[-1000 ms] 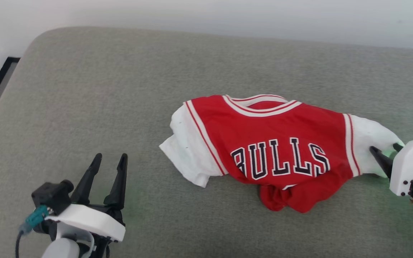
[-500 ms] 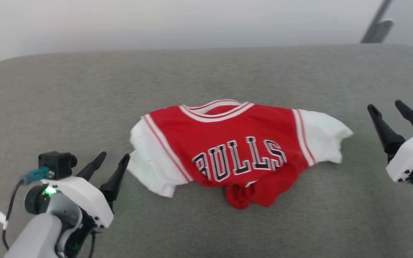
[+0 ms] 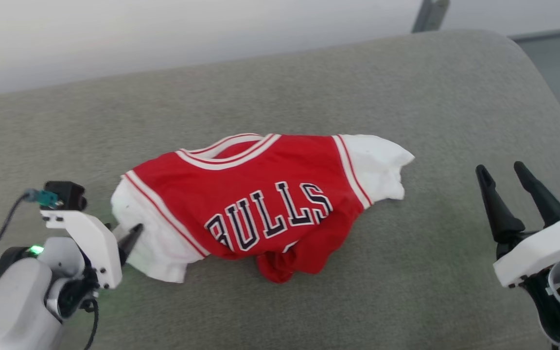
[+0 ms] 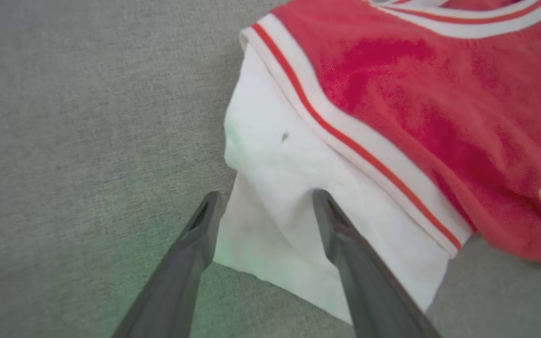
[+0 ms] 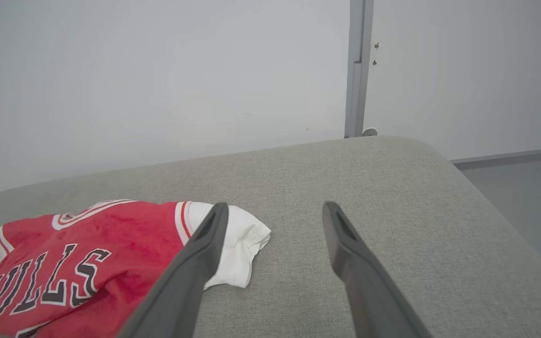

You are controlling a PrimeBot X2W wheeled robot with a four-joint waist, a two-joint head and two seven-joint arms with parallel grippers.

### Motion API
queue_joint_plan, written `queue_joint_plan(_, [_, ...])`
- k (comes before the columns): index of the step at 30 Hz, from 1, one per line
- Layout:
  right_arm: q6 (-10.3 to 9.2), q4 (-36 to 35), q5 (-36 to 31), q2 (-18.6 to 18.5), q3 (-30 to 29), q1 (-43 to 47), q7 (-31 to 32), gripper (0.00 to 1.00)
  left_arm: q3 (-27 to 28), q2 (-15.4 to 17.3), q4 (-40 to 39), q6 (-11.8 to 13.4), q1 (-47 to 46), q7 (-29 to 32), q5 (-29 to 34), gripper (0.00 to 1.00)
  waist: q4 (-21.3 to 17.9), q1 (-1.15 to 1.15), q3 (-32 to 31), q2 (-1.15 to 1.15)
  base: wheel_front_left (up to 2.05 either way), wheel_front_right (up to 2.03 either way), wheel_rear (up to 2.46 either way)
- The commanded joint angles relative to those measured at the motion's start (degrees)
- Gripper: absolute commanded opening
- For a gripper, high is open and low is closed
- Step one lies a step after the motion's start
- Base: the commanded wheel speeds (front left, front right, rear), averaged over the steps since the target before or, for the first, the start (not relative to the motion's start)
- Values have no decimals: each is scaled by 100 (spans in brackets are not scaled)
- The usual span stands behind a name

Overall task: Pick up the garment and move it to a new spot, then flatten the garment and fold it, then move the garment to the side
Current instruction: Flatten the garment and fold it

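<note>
The garment (image 3: 260,194) was laid chest-up near the middle of a grey upholstered surface (image 3: 406,272), with the collar directed toward the far edge. It was made up of a red body, short white sleeves, red-and-white striped trim at collar and sleeve seams, and black, white-outlined "BULLS" lettering. The garment was only partly flattened: both sleeves were spread outward and creased, and the lower hem was bunched beneath the lettering. A small dark speck was seen on the left-hand sleeve (image 4: 270,155).
</note>
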Motion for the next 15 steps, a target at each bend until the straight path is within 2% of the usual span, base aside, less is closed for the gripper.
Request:
queue_joint_plan(1, [-2,-128,-23,91,-22,106,40,100,-9,0,135,13,-148,177,-55,100,-169,0,118,0,0,0,0])
queue_joint_plan(4, [-2,-297,-26,234,-42,221,70,100,-98,-28,421,50,-266,601,-122,100,-270,0,187,0,0,0,0])
queue_joint_plan(8, [-2,-463,22,308,6,303,223,100,-300,-110,823,236,-388,1219,-84,100,-340,0,282,0,0,0,0])
queue_joint_plan(13, [-2,-553,96,171,181,238,519,100,-494,-269,1413,664,-541,2137,-98,100,-315,0,393,0,0,0,0])
queue_joint_plan(15, [-2,-510,147,113,244,115,621,100,-614,-358,1529,698,-597,2487,-93,100,-283,0,439,0,0,0,0])
